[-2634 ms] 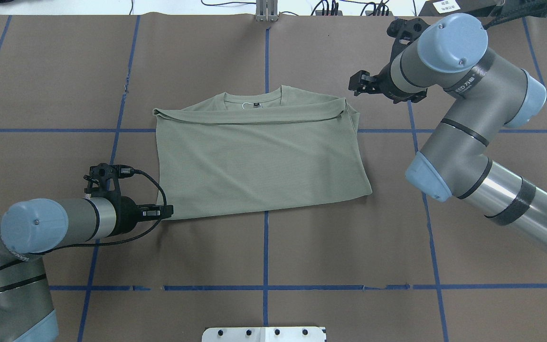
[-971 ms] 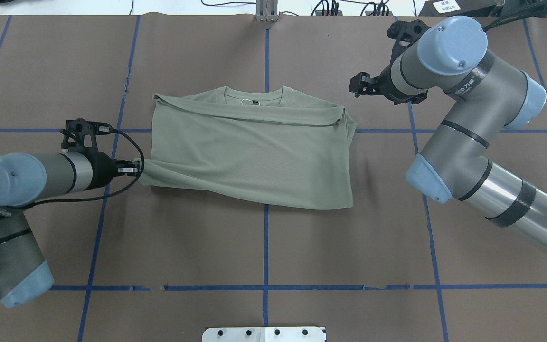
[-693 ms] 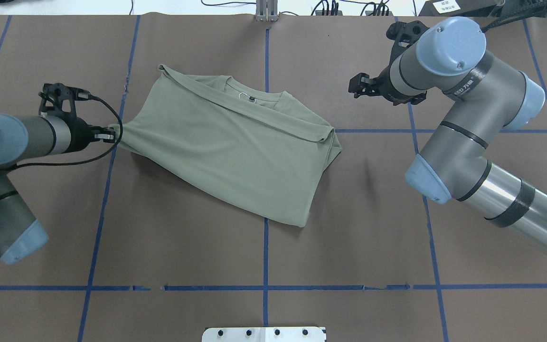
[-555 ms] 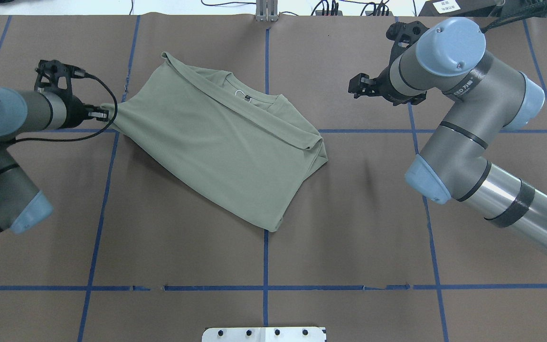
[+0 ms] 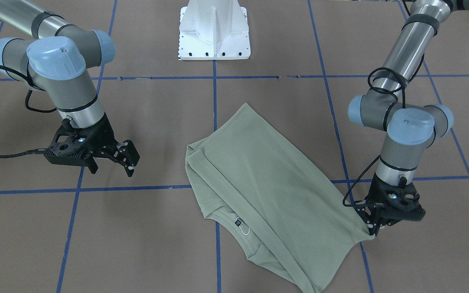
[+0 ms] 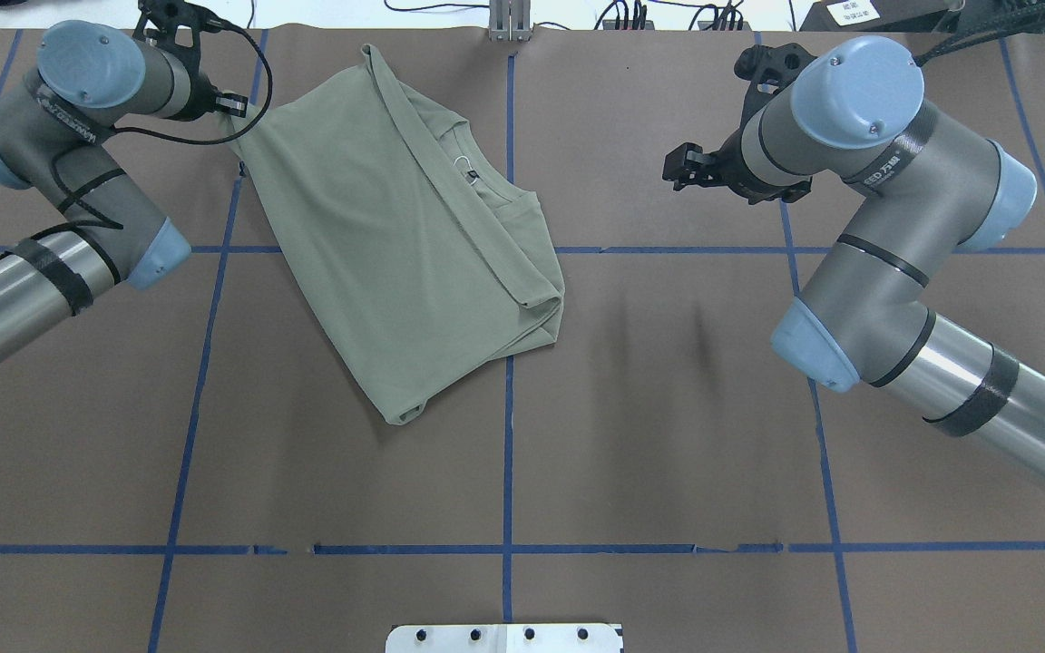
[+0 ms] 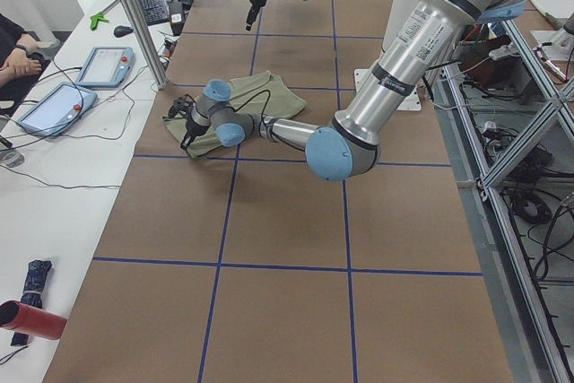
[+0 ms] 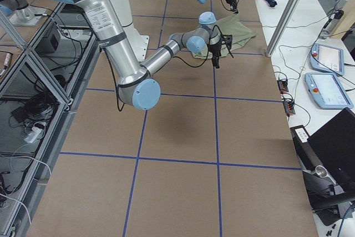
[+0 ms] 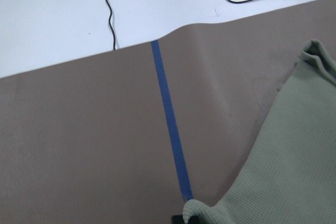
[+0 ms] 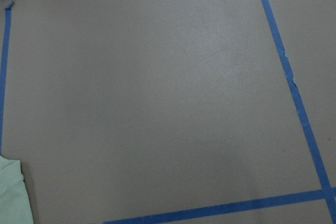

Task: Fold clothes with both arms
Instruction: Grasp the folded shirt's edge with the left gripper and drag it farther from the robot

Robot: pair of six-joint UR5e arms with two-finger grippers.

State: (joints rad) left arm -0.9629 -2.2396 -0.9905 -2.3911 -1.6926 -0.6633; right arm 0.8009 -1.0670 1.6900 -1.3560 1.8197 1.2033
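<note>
1. The front view's bottom edge is cutting off one corner of the shirt [image 6: 395, 245]. The tips of the left gripper [image 5: 370, 232] are hiding in the cloth.
2. The shirt is lying folded and slantwise on the far left part of the table [image 6: 668, 435], with one corner nearly reaching the far edge. Bare table is showing on its near and right sides.
3. The left arm is reaching far out with its wrist low, its jaws pinching a shirt corner.
4. The right gripper [image 6: 675, 170] is hovering to the right of the shirt and apart from it, its jaws spread and holding nothing.
</note>
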